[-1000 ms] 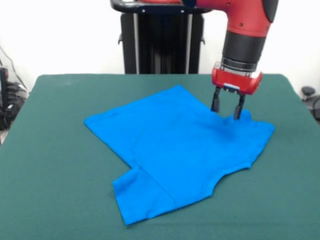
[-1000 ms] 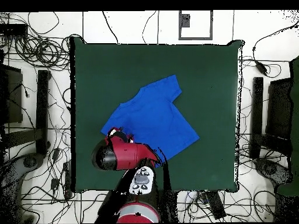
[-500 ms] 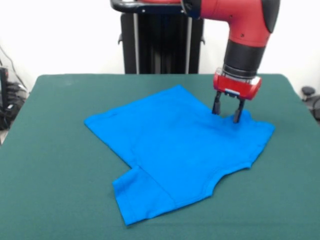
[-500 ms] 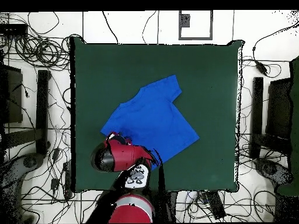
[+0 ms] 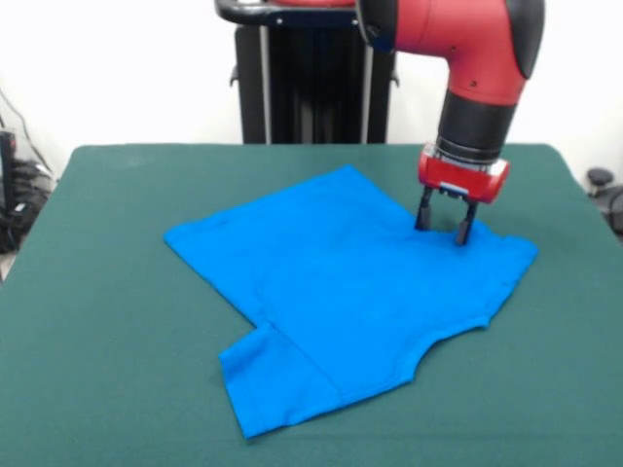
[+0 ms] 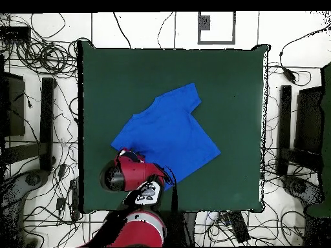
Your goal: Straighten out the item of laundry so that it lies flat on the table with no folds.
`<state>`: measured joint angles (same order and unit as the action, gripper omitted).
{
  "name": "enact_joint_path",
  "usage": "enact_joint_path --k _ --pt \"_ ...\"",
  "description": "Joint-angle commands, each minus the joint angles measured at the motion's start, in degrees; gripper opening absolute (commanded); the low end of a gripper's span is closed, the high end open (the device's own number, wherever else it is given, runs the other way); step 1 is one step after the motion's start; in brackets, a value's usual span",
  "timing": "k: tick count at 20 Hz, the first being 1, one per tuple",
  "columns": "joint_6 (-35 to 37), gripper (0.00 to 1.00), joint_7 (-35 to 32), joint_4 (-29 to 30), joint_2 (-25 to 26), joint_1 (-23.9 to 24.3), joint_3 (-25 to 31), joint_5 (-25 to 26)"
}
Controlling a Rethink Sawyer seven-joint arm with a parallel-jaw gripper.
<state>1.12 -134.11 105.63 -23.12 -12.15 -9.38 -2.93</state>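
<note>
Item of laundry (image 5: 341,292): blue T-shirt, nearly flat on table (image 5: 107,341). Gripper (image 5: 444,221): fingers apart at far sleeve. Next: pinch, draw outward.

The table (image 5: 97,292) has a dark green, felt-like top that fills most of the front view; in the overhead view it shows as a large rectangle (image 6: 226,84). One thing lies directly on it: a bright blue T-shirt (image 5: 341,292), spread out near the middle and turned at an angle to the table's edges. Most of the shirt lies flat. One sleeve points toward the near edge, with a crease where it joins the body. Bare green surface surrounds the shirt (image 6: 165,132) on all sides.
</note>
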Motion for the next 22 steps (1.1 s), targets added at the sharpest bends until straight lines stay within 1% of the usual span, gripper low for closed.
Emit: enact_joint_path --k 1,12,17,22 --pt "-4.4 1.00 -10.8 -2.7 5.4 -1.4 4.5 -4.8" --pt "-4.4 1.00 -11.4 -2.9 5.5 -1.7 5.3 -5.9" --pt "-3.2 1.00 -12.3 -3.4 5.2 -3.5 4.8 -7.7" --pt "-3.0 1.00 -12.4 -3.4 5.1 -3.7 5.2 -9.0"
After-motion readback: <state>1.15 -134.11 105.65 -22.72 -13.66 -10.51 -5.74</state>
